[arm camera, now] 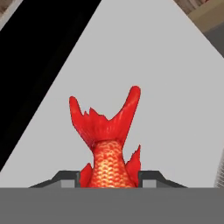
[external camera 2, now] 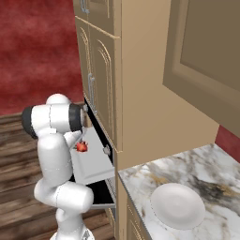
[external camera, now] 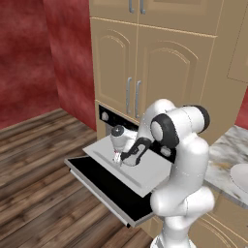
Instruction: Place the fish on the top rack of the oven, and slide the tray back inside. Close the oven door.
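My arm folds forward and down from its raised elbow, wrist bent low, and my tool (arm camera: 109,177) points downward with both fingertips (arm camera: 68,177) wide apart, the fish's body between them.

In the hand view, the fish (arm camera: 107,144) is cut off at the bottom edge, so its head and front body are hidden; the tail and scaled rear show. In the left base view, the fish is a tiny red speck under the gripper (external camera: 117,157), too small to make out, and the arm hides the jaws and part of the tray (external camera: 145,169). In the right base view, the arm covers the near side of the tray and most of the oven door (external camera 2: 101,194). The plate (external camera: 240,175) is cut by the right edge of the left base view.
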Motion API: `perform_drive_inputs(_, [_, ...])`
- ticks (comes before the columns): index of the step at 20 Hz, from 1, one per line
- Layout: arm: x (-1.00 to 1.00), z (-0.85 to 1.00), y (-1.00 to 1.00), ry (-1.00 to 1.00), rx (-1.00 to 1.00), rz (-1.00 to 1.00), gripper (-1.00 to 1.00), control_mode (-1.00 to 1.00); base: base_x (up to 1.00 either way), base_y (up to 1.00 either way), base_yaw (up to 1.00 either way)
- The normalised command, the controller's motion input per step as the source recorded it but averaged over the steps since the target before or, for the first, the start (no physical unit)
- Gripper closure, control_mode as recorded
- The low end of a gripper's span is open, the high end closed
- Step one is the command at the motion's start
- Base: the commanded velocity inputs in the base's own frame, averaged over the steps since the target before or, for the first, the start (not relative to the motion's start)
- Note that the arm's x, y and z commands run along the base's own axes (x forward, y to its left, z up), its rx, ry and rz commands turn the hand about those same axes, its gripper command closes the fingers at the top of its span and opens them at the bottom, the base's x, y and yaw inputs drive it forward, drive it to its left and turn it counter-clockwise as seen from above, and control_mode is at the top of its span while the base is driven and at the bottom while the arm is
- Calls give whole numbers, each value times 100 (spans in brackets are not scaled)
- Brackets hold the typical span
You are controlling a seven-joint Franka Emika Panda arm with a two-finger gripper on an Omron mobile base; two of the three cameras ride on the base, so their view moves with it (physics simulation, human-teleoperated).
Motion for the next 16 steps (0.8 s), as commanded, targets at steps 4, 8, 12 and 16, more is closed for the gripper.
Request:
perform_drive_inputs(4, [44,-41,12,4,-4,0,100,-100,0,0,0])
perform_drive_inputs(8, [46,-46,16,3,-5,0,100,-100,0,0,0])
perform_drive_inputs(12, [47,-48,36,10,-6,0,100,-100,0,0,0])
perform_drive_inputs(16, [37,-33,25,15,-3,0,-100,-100,0,0,0])
